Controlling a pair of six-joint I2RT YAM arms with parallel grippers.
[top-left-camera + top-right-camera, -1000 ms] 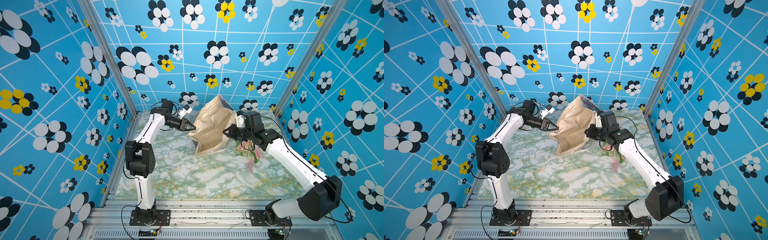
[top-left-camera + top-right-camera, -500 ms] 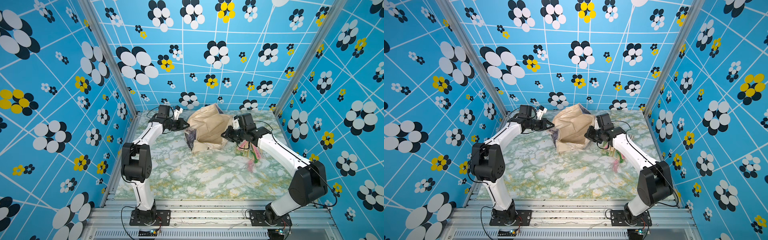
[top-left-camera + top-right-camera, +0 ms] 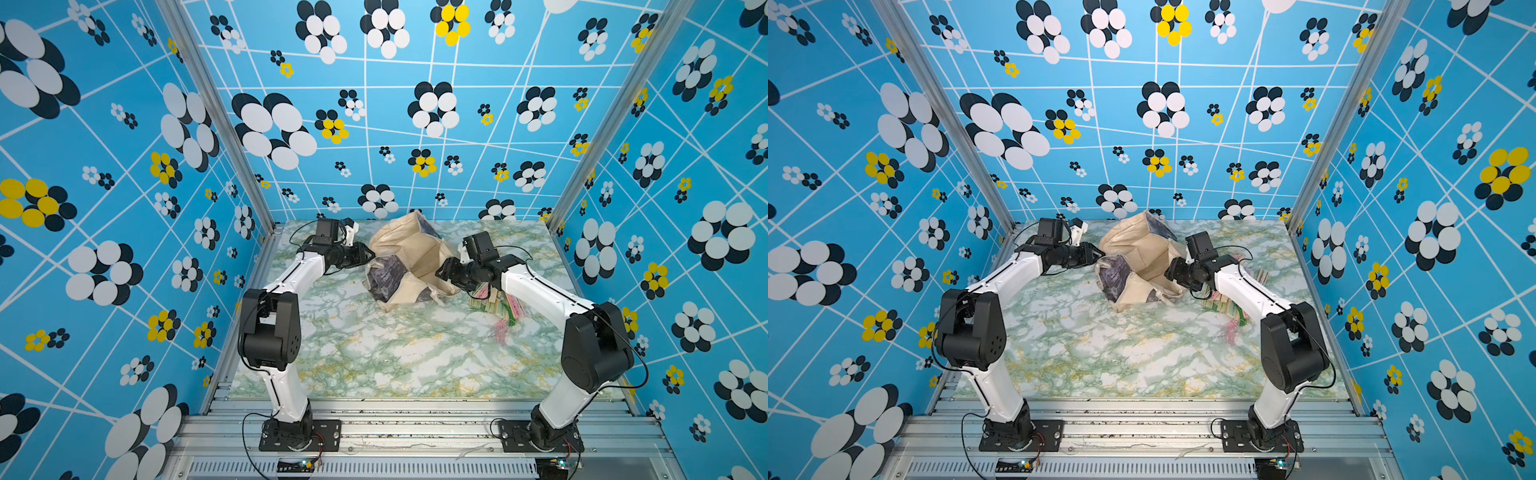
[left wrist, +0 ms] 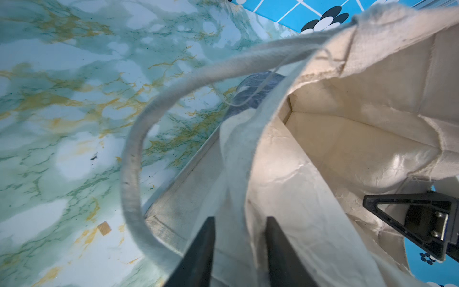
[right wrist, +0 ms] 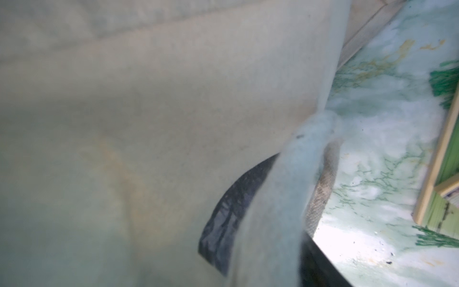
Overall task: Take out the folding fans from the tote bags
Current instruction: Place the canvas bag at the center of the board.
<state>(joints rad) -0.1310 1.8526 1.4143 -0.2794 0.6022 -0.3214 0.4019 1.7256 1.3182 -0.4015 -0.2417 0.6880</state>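
- We are working over a flat green-and-white marble-patterned tabletop (image 3: 395, 361), which is carrying everything listed below.
- We are finding the floppy cream canvas tote bag (image 3: 411, 257), with dark grey-purple printed panels, slumped on its side near the back of the tabletop between the two arms. We are judging it light, soft and shapeless, so it is likely to fold wherever it is pinched. We are recommending the hemmed rim or the cream strap handle (image 4: 134, 139) as hold points.
- We are seeing the closed pale-bamboo folding fans (image 3: 494, 301), with green and pink paper edges, lying piled on the tabletop just beside the bag and partly under the right forearm. The part of the bag interior showing in the left wrist view is holding no fan. We are judging each fan light, stiff lengthwise and smooth enough to slip. We are advising a pinch across the flat sides near mid-length.
- The left gripper (image 4: 239, 223) is standing with jaws parted. The bag's rim is lying loosely between them, unclamped.
- The right gripper (image 3: 442, 272) is sitting against the bag's side. We cannot tell its opening or whether it is holding cloth.
- Pink and green thread tassels (image 3: 500, 332) are trailing from the pile. We are rating them limp and snag-prone, so unsuitable as holds.
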